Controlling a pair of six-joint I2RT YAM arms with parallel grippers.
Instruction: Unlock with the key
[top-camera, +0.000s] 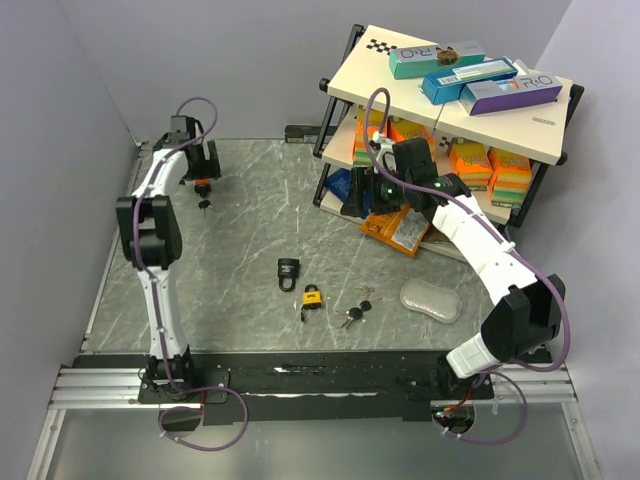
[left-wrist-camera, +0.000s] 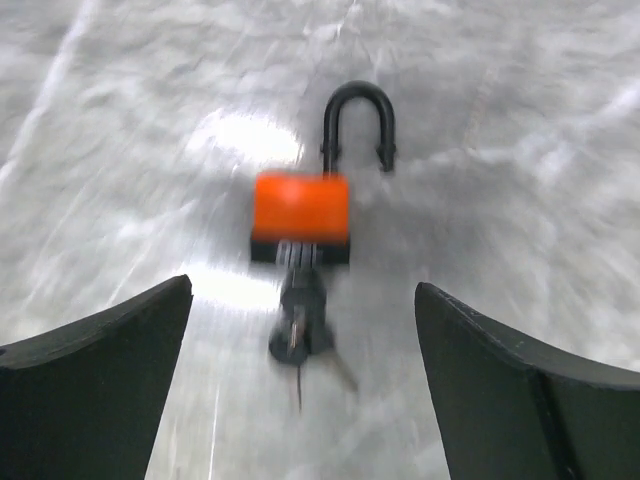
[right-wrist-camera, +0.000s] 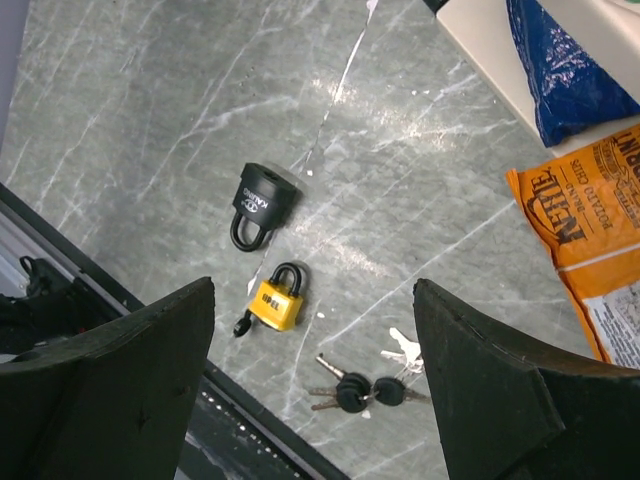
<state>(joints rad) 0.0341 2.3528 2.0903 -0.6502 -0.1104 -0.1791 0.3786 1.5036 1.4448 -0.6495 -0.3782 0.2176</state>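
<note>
Orange padlock (left-wrist-camera: 300, 215), key (left-wrist-camera: 298, 335) inserted, lies before the wide-open left gripper (left-wrist-camera: 302, 292); right gripper (right-wrist-camera: 312, 288) gapes by the shelf.

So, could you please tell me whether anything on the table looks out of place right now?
The orange snack bag lies askew on the table beside the shelf, apparently fallen out. Nothing else stands out.
</note>
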